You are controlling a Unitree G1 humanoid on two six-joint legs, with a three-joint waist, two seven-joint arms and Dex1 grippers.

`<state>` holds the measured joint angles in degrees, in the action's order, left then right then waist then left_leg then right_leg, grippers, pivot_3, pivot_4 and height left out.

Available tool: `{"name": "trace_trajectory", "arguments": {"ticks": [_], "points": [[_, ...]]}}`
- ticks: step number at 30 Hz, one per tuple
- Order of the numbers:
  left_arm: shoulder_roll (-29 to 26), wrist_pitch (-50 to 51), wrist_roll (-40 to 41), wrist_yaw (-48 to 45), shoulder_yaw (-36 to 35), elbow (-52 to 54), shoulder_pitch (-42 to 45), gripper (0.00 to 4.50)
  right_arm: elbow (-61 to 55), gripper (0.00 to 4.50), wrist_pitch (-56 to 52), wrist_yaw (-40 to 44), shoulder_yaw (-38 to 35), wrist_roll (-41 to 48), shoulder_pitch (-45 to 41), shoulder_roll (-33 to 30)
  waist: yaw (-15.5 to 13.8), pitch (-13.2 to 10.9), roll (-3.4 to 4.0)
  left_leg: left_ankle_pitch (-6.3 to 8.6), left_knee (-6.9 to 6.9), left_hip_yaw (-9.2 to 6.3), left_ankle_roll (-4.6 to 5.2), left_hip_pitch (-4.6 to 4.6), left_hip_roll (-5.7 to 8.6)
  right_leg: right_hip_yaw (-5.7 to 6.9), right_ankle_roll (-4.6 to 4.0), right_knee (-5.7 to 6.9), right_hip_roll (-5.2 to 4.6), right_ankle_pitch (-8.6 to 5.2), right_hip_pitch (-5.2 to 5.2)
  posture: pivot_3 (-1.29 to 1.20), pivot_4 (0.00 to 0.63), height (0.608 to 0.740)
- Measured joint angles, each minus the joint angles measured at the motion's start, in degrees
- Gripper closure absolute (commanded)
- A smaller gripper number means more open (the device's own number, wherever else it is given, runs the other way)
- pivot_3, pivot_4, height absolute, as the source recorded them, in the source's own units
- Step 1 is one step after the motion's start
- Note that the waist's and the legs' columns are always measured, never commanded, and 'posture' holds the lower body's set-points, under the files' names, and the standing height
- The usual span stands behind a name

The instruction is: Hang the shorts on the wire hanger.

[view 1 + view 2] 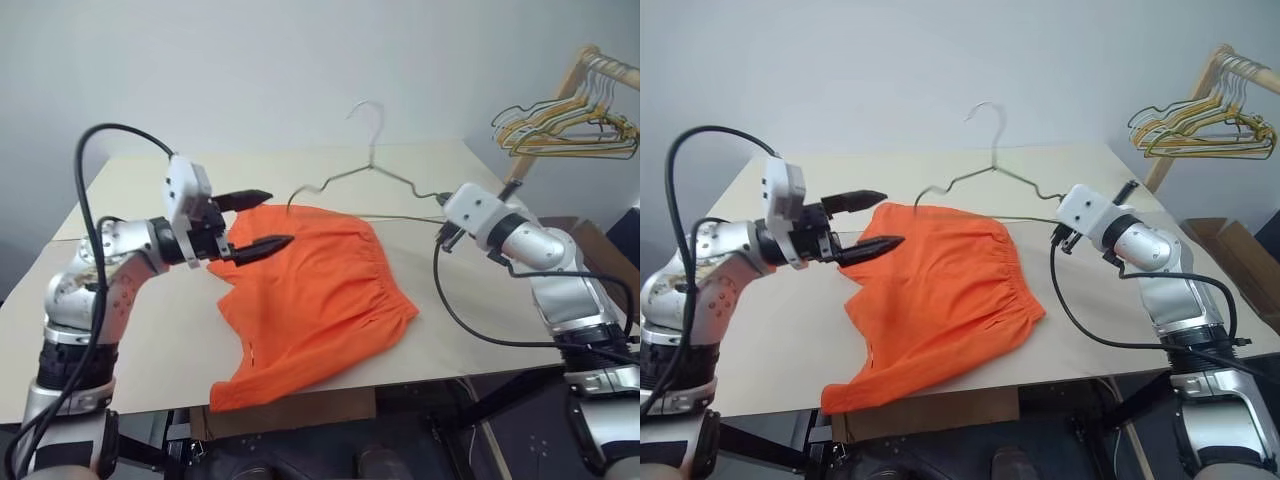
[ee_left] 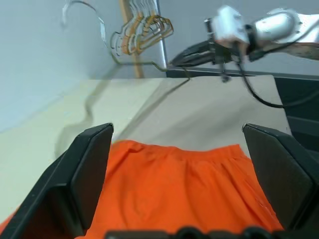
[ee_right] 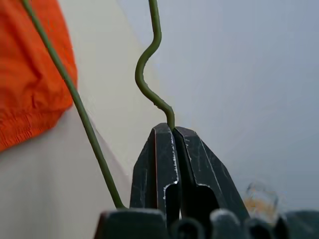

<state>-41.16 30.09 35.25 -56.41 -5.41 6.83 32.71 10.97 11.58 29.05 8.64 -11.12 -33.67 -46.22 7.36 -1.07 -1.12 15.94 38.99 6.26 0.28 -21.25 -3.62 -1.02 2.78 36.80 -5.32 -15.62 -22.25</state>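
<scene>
The shorts (image 1: 310, 300) are lying spread on the pale table (image 1: 130, 330), their nearest corner drooping over the front edge and the gathered waistband running along the side toward the right arm. Just past their far corner on the robot's left, the left gripper (image 1: 257, 222) is hovering with its two black fingers (image 2: 84, 174) standing wide apart — nothing between them, the orange cloth just below and in front of the tips (I cannot tell whether the lower finger is brushing the fabric).

Across the shorts from it, the right gripper (image 3: 172, 130) is holding its fingers pressed tightly together on the wire hanger (image 1: 372, 168), pinching the thin wire at the kinked end of one shoulder. From that pinch the hanger is stretching away toward the left gripper, its straight bottom bar passing over the far edge of the shorts, its other shoulder ending close above the cloth near the left gripper's upper finger. The hook is standing up against the grey wall — tilted only slightly — so the whole triangle is being carried upright above the table.

Farther back, beyond the right gripper and off the table's corner, a bunch of gold and yellowish hangers (image 1: 565, 125) is hanging from a wooden rail (image 1: 590, 62).
</scene>
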Motion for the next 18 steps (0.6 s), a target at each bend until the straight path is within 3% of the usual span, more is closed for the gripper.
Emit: {"name": "trace_trajectory", "arguments": {"ticks": [7,18], "points": [[-1.12,-1.39,-5.85,-2.95,2.84,-10.23,5.46,0.0,2.64,4.46,14.49,2.98,0.02,-0.27,-0.85,-0.47,0.86,0.0,0.0,-0.02,0.01,0.01,-0.02,0.02,-0.01,0.0,0.0,0.02,-0.01,0.0,0.02,-0.12,0.0,0.74],[-0.36,-3.97,-10.71,-16.09,11.16,-19.51,7.86,0.0,-1.08,4.46,13.95,5.77,-0.51,1.15,-1.2,0.17,1.69,0.0,0.0,-0.03,0.02,0.03,-0.05,0.03,-0.05,0.0,0.0,0.07,0.01,0.0,0.01,-0.14,0.0,0.74]]}}
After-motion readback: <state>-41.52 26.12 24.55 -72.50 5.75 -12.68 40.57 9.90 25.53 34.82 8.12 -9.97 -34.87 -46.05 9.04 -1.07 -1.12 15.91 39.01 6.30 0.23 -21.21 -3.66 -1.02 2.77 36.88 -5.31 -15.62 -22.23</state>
